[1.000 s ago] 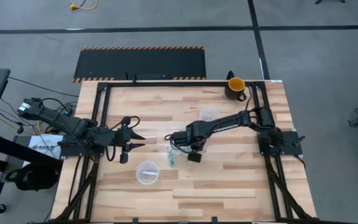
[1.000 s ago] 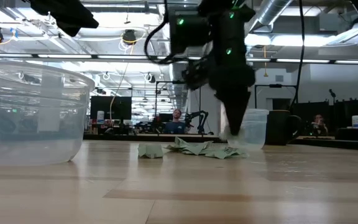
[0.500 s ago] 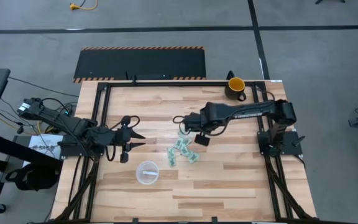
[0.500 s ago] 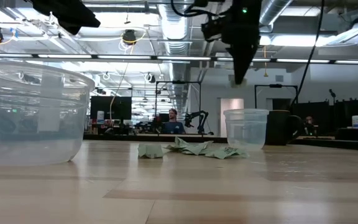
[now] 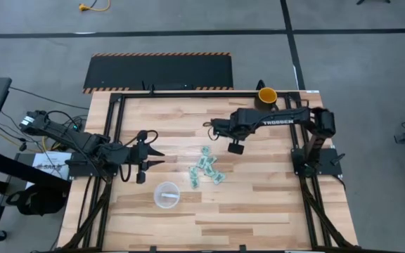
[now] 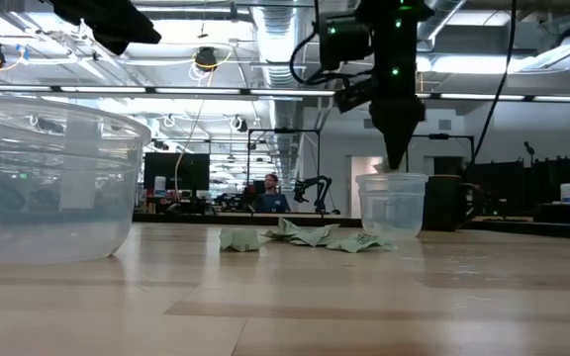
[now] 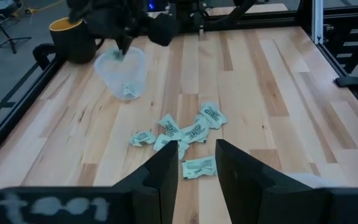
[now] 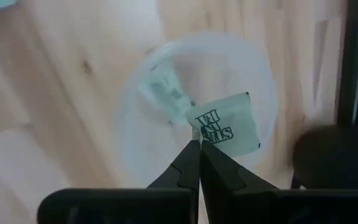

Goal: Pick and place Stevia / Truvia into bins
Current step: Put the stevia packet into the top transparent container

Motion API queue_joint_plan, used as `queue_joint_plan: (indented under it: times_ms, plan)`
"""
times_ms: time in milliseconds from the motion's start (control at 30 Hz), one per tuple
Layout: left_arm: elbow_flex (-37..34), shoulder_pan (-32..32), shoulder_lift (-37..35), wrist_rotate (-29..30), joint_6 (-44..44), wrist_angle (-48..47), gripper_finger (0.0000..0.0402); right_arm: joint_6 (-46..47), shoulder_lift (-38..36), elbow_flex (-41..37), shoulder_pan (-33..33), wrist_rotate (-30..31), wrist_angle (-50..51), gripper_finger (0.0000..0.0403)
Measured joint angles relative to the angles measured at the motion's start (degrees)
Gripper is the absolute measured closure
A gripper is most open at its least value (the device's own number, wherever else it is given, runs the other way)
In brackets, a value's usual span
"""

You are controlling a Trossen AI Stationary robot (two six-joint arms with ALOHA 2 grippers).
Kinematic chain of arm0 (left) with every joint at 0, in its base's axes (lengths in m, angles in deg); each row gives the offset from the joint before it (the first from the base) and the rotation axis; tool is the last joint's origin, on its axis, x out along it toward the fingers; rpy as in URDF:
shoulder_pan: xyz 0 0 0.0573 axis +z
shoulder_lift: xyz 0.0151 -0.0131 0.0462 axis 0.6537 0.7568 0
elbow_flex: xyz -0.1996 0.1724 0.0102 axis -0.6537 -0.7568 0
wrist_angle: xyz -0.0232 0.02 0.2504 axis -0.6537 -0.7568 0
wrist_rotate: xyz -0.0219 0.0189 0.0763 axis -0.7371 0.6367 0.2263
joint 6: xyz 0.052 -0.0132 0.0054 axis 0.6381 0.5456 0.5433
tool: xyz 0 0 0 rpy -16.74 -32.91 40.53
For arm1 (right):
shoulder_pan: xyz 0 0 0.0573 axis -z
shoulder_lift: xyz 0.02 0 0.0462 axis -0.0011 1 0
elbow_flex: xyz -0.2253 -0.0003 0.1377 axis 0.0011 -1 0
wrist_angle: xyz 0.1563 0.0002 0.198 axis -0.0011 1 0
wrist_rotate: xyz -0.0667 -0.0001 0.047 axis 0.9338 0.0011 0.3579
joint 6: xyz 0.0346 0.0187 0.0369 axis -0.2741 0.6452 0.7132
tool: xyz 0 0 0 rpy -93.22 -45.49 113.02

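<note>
Pinching one green-and-white Stevia sachet (image 8: 227, 127) between pressed-together fingertips, the right gripper (image 8: 196, 149) hung directly over the far clear cup (image 8: 197, 106), one of two. At least one sachet (image 8: 166, 94) already lay in that cup below the fingers. Just behind it stood a dark mug with yellow inside (image 5: 266, 97). Toward the table's middle, well apart from this gripper, lay a loose cluster of about six sachets (image 5: 207, 168), some crumpled. Beyond them sat the second clear cup (image 5: 166, 195), nearer the front edge, holding what looked like one sachet. The left gripper (image 5: 152, 157) waited above the wooden table (image 5: 259, 204) at its left side, fingers partly spread, gripping nothing.
</note>
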Motion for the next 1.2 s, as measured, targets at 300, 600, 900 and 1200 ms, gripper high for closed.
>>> queue_joint_plan:
  times_ms: [300, 600, 900, 1200]
  plan:
    - [0.0, 0.0, 0.0, 0.0, 0.1, 0.0, 0.0303, -6.4, 0.0, -2.2, 4.7, -0.5, -3.5, 0.0395]
    - [0.0, 0.0, 0.0, 0.0, 0.4, 0.0, 0.0303, -7.9, 0.0, -2.2, 4.8, -3.0, -3.6, 0.0318]
    - [0.0, 0.0, 0.0, 0.0, 0.4, 0.0, 0.0303, -9.2, 0.0, -0.3, 1.0, -3.1, -3.3, 0.0259]
    - [0.0, 0.0, 0.0, 0.1, 2.8, 0.2, 0.0303, -26.3, 0.0, 1.5, -4.9, -3.2, -12.4, 0.0246]
